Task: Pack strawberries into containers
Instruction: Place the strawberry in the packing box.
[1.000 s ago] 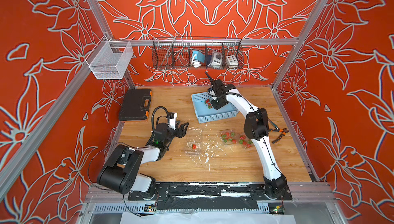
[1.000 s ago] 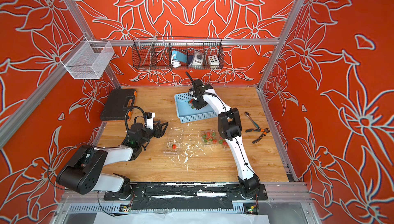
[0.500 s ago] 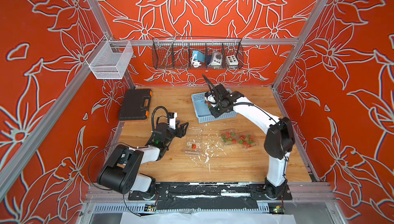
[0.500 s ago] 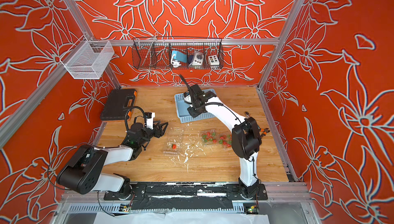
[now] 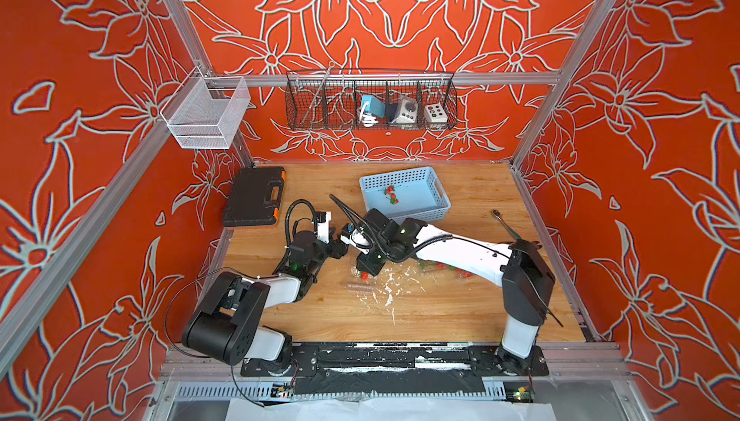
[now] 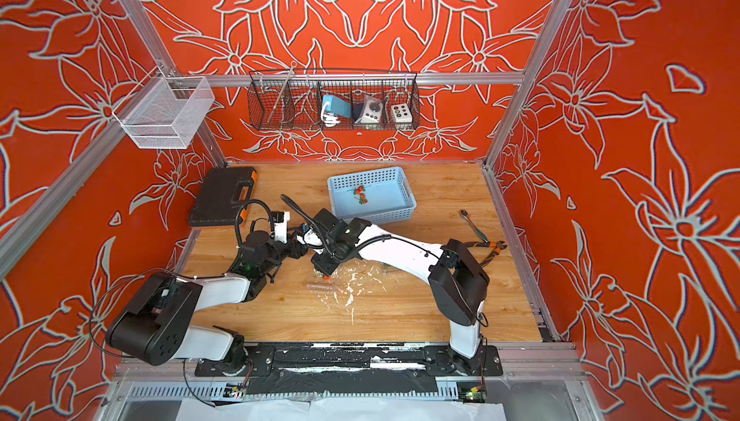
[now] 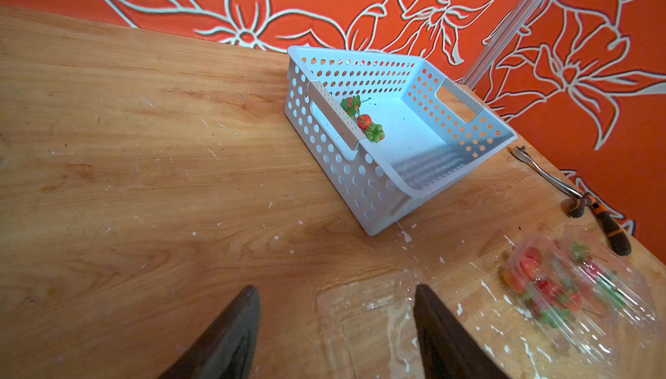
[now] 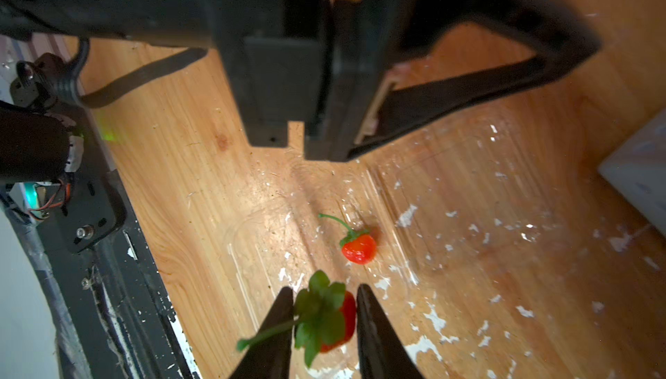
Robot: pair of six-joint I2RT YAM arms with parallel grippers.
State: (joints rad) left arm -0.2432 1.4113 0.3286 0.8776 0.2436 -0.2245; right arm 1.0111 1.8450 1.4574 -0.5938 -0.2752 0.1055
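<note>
Red, soft fruit, clear thin plastic. Both top views: right hand [image 5: 365, 267] hangs low over an open container [image 5: 359, 287] mid-worktop [image 5: 400, 319]; left hand [image 5: 340, 246] sits just beside it; two or three strawberries [image 5: 390, 195] lie in the blue basket [image 5: 438, 198]; a second container [image 5: 438, 266], partly hidden under the right arm [image 5: 460, 250], shows red. Left wrist: left hand's fingers [image 7: 230, 330] stand apart, nothing between them; the container's edge lies below, contact cannot be told. Right wrist: right hand is closed on one strawberry [image 8: 342, 323], pinched across the body, cap and stem free; another berry [image 8: 358, 249] lies on the clear plastic. Judgement: berries light, bruisable, slightly slick; pinch the flesh gently at its widest, not the stem; container flimsy, springy, likely to slide.
</note>
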